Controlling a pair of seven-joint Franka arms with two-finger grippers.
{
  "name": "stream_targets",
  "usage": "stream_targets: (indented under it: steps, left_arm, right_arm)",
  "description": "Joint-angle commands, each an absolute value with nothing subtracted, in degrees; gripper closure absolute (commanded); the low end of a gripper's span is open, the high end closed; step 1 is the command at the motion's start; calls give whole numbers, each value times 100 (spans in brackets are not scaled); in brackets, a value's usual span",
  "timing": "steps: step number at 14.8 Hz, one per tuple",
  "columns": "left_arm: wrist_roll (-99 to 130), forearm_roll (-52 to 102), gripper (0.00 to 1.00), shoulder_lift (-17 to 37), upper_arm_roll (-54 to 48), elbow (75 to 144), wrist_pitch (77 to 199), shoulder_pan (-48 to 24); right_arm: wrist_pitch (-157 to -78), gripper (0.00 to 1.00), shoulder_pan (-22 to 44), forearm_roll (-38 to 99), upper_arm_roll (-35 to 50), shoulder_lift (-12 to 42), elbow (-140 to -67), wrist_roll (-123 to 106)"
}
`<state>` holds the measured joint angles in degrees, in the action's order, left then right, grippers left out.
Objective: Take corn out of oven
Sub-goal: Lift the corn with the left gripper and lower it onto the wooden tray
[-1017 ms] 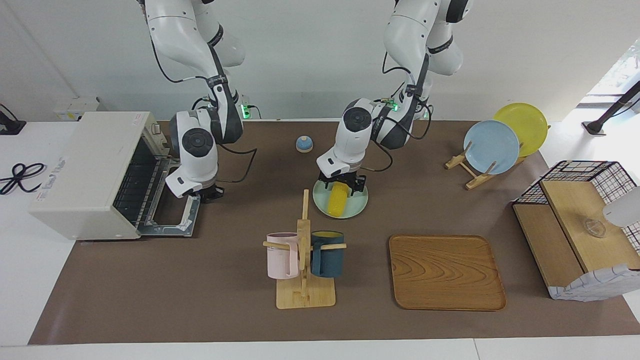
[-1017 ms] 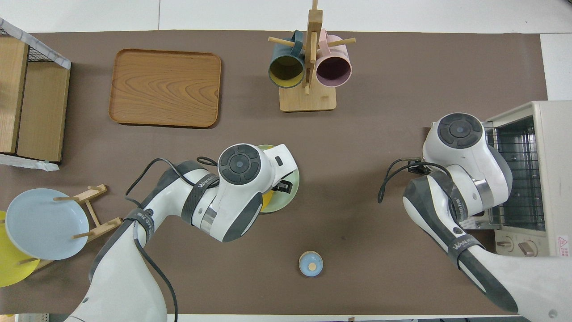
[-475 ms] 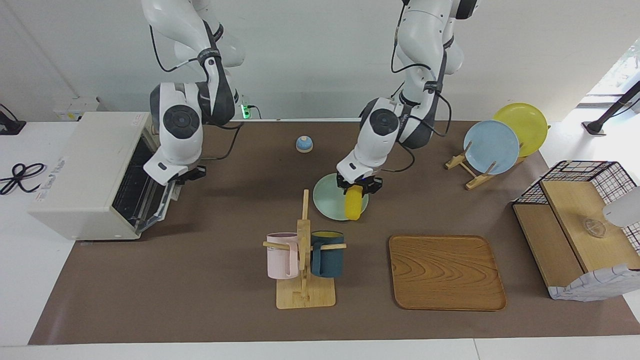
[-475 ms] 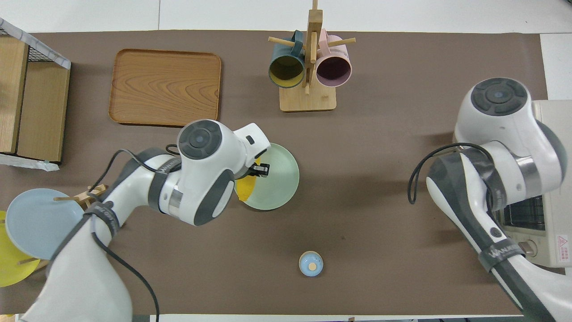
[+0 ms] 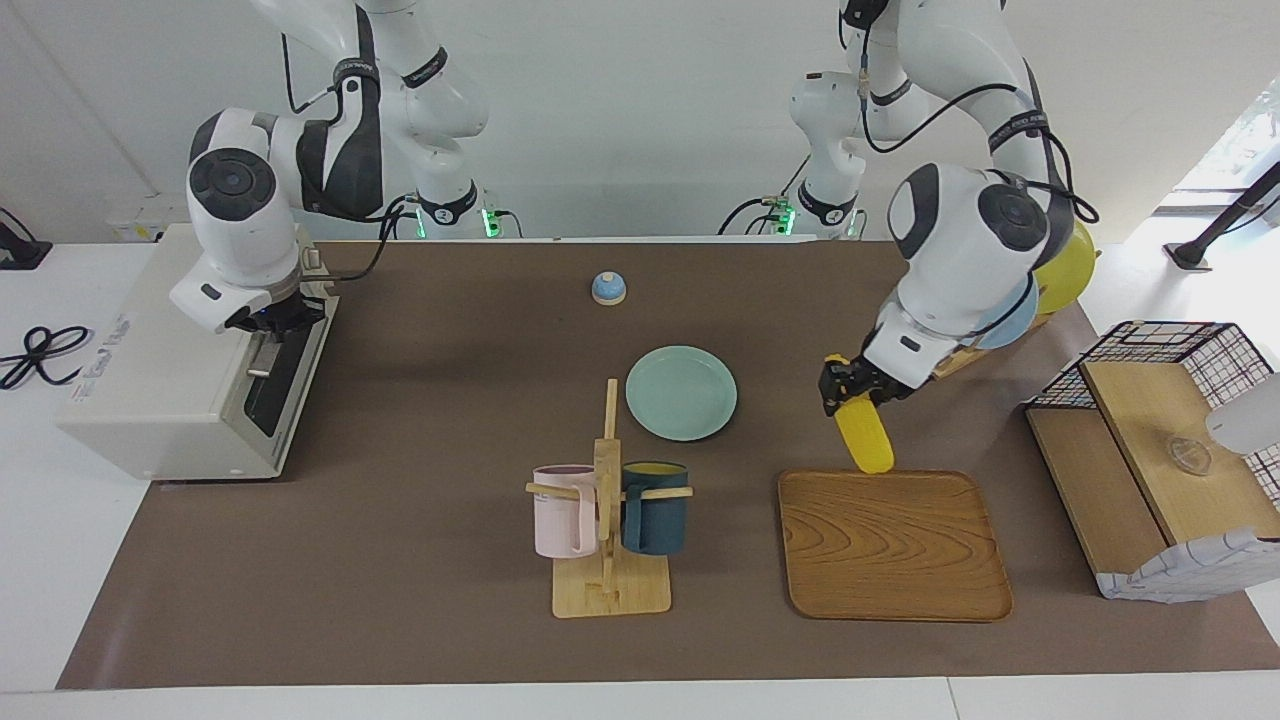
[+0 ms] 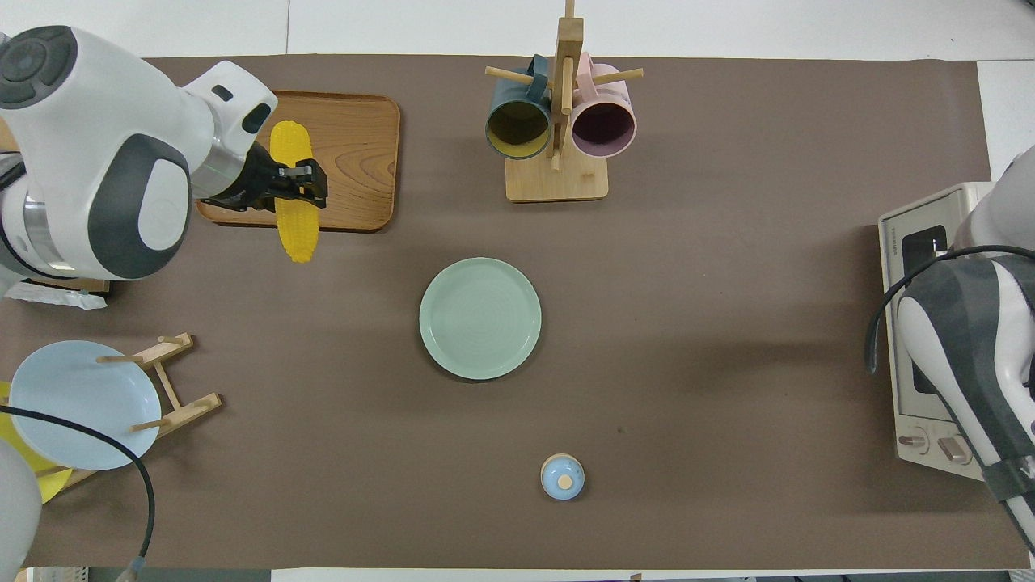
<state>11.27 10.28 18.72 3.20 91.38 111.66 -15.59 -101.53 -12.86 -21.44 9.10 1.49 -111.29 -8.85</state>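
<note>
Facing view. Hanging in the air from the left gripper (image 5: 850, 385), corn (image 5: 865, 436) tilted tip-down over the robot-side edge of the wooden tray (image 5: 893, 545), jaws pinching it around the middle. Not in the oven (image 5: 180, 350); oven door up against its front, at the right arm's end of the table. Right gripper (image 5: 268, 315) at the top edge of that door, fingertips pressed together, nothing seen between them. Green plate (image 5: 681, 406) bare, nearer the robots than the mug rack (image 5: 607, 510).

Overhead view. Corn (image 6: 291, 187) crossing the tray (image 6: 340, 162) edge, left gripper (image 6: 297, 181) clamped across its middle-to-thick part (grip well off the tip). Oven (image 6: 922, 323) mostly hidden under the right arm.

Handling, judged. Light, stiff, hollow-looking plastic; bumpy kernels giving the pads some bite, though a tapered round body liable to roll or swivel in a two-point pinch. Best taken across the thick half, jaws square to the long axis. Not fragile; a drop likely means rolling off the tray.
</note>
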Motion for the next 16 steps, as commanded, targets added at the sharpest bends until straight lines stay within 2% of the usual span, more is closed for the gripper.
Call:
stream_targets:
  steps: [1,4,6,8,10,11,12,14,15,16]
  left_arm:
    - [1037,1107,100,3020,255,8018,11109,-1328]
    - [748,1116,100,3848,255,7366,11459,-1100]
    - [450,1064,100,3963,272,7461,11960,-1064]
    - [256,976,100,3973,272,7768,12347,-1063]
    - [246,958,100,4218,272,7743,12524,-1063]
    - [237,949,100,4254,272,7752,12620,-1055]
    - [229,941,100,4245,272,7743,12578,-1029]
    - [150,940,97,4245,272,7734,12551,-1011]
    - [115,940,10,4228,272,7726,12464,-1019]
    - [114,932,0,4167,290,7717,12402,-1028]
  right_arm:
    - [-10336,100,-1538,-2163,888,395,-11137,-1037]
    - [-9916,100,-1503,-1584,888,395,-10646,-1055]
    - [-9451,100,-1450,-1328,923,396,-10197,-1046]
    - [-9185,77,-1450,-1004,932,300,-9976,-1046]
    - [-9097,62,-1433,-765,1001,150,-9958,-1020]
    - [-9088,35,-1441,-730,1150,89,-9941,-1020]
    - [-9070,0,-1441,-703,1238,18,-9897,-1020]
    - [-8782,0,-1433,-528,1335,44,-9538,-1002]
    - [-8719,0,-1433,-466,1362,87,-9423,-993]
    - [-8736,0,-1433,-466,1371,97,-9387,-993]
